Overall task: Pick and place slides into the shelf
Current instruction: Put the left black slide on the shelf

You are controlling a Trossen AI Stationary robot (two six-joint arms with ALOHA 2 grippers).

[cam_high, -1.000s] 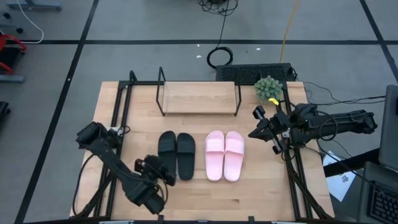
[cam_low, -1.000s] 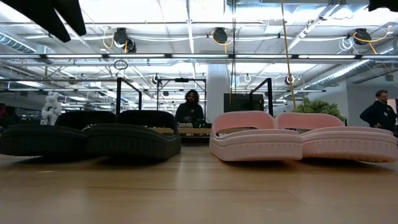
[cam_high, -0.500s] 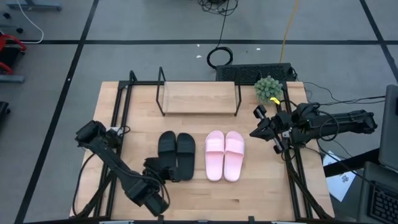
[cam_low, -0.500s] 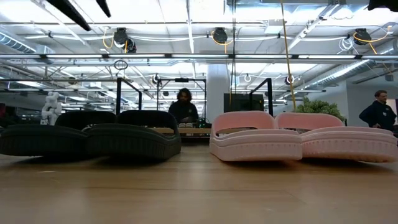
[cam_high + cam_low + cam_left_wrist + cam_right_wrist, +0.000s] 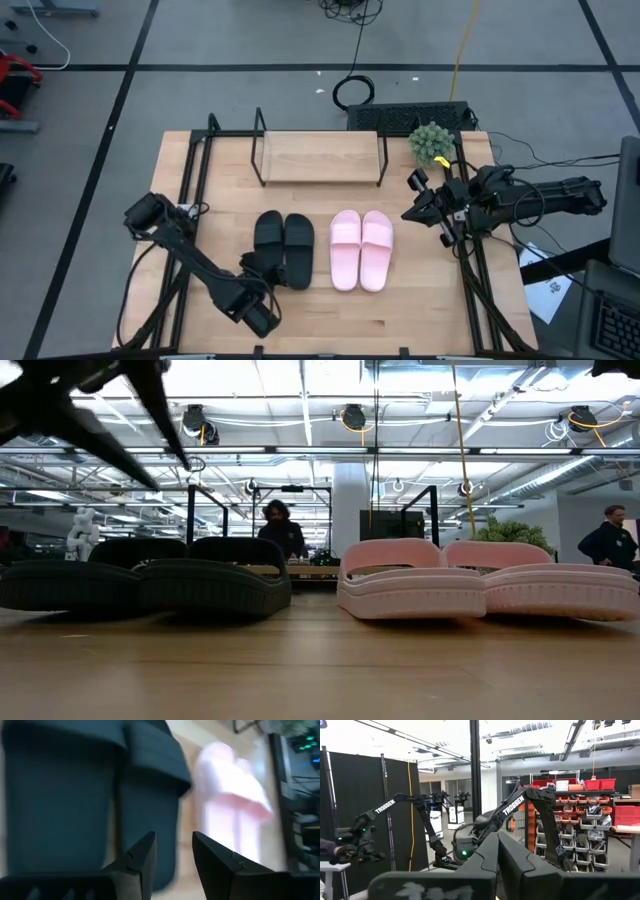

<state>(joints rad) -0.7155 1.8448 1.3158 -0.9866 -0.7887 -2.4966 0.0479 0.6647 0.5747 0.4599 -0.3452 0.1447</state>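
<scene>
My left jaws [image 5: 172,851] are spread a little over the black slides [image 5: 284,250]. My right jaws [image 5: 418,198] are pressed together.

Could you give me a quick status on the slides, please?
Left gripper open, low by the black slides. Right gripper shut, parked beside the pink slides. All four on the table; shelf empty. Nothing in the way.

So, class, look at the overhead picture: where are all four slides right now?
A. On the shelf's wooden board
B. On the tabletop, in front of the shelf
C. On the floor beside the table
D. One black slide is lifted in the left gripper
B: the black slides and pink slides lie on the table, and the shelf holds nothing.
</scene>
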